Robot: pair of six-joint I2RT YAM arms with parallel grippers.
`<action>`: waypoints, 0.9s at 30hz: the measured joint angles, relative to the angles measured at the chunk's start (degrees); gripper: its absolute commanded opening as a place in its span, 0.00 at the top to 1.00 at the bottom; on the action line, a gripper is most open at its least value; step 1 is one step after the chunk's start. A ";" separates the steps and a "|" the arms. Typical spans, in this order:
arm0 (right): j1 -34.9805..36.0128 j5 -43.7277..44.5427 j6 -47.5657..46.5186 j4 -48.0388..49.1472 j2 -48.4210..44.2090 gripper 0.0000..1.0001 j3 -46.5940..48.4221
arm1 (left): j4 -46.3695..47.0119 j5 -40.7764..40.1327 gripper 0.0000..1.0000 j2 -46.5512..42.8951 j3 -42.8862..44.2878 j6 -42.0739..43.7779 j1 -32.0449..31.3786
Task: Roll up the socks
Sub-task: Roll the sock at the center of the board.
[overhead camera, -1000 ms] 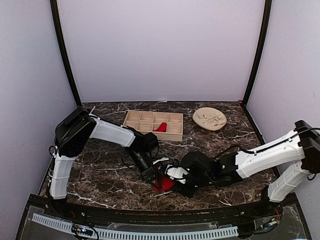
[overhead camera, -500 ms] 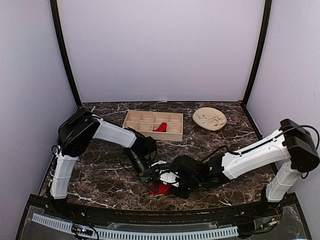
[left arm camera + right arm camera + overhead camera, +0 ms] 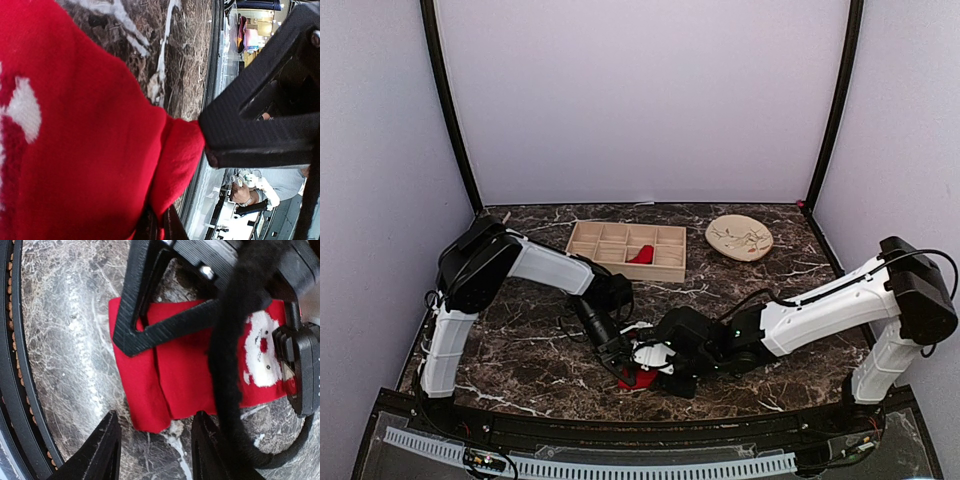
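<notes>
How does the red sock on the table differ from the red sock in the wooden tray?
The table sock lies on the marble table; the tray sock sits bunched in a compartment of the wooden tray. The left pincer is shut on the table sock; nothing touches the tray sock. The table sock shows a white patch; the tray sock shows none. Both are red.

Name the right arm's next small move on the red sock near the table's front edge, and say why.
Probably close the right gripper on the folded end of the sock. Its jaws stand open on either side of that end, while the left gripper is shut on the sock and holds it, so a grip there could begin the roll.
</notes>
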 measured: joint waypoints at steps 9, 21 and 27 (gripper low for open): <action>0.33 -1.33 -1.40 -0.37 2.64 0.59 1.33 | -0.87 0.17 1.00 0.48 0.66 0.04 0.04; 0.33 -1.46 -3.43 -1.01 6.16 0.80 3.37 | -1.03 0.26 1.00 0.59 0.76 0.22 0.07; -0.02 -1.92 -3.39 -1.09 6.23 0.90 3.48 | -1.09 0.55 0.99 0.76 0.76 0.42 0.15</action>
